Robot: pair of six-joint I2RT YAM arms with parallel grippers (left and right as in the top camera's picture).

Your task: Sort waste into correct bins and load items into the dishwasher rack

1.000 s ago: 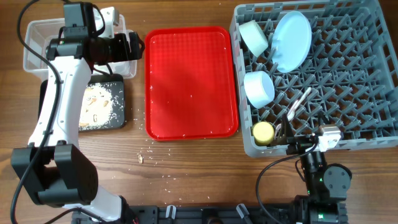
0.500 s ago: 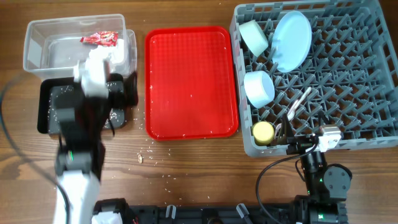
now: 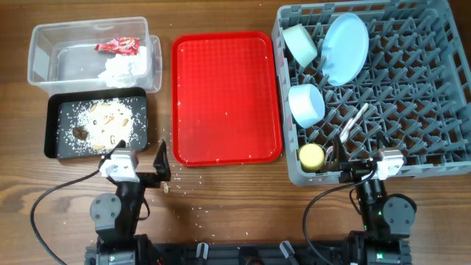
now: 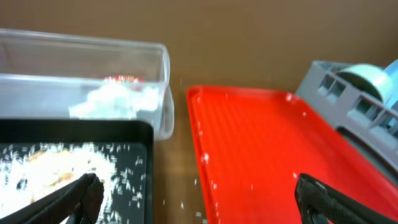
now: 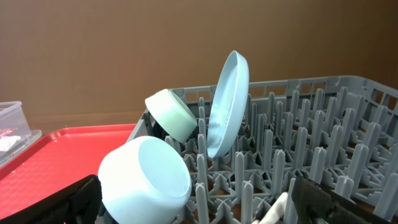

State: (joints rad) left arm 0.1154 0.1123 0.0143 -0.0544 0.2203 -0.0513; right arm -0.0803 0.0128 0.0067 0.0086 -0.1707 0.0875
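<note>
The clear tub [image 3: 44, 70] holds the red wrapper [image 3: 118, 46] and the white napkin [image 3: 125, 66]. The black tray [image 3: 55, 125] holds the pale food scraps [image 3: 103, 121]. The grey rack [image 3: 412, 88] holds the pale blue plate [image 3: 344, 48], mint bowl [image 3: 300, 43], light blue bowl [image 3: 306, 104], yellow cup [image 3: 312, 156], and white fork and spoon [image 3: 352, 121]. My left gripper [image 3: 136, 158] is open and empty, low at the front edge, facing the black tray [image 4: 146, 162] and red tray [image 4: 261, 143]. My right gripper [image 3: 362, 168] is open and empty by the rack's front wall, facing the light blue bowl [image 5: 146, 180].
The flat red serving tray [image 3: 224, 96] lies between the bins and the rack, with a few crumbs on it. Crumbs are scattered on the wood [image 3: 168, 188] in front of it. Both arms are folded back at the table's front edge.
My left arm has pulled back from over the clear tub to the front edge. The red wrapper and the napkin now show in the tub. The right arm has not moved.
</note>
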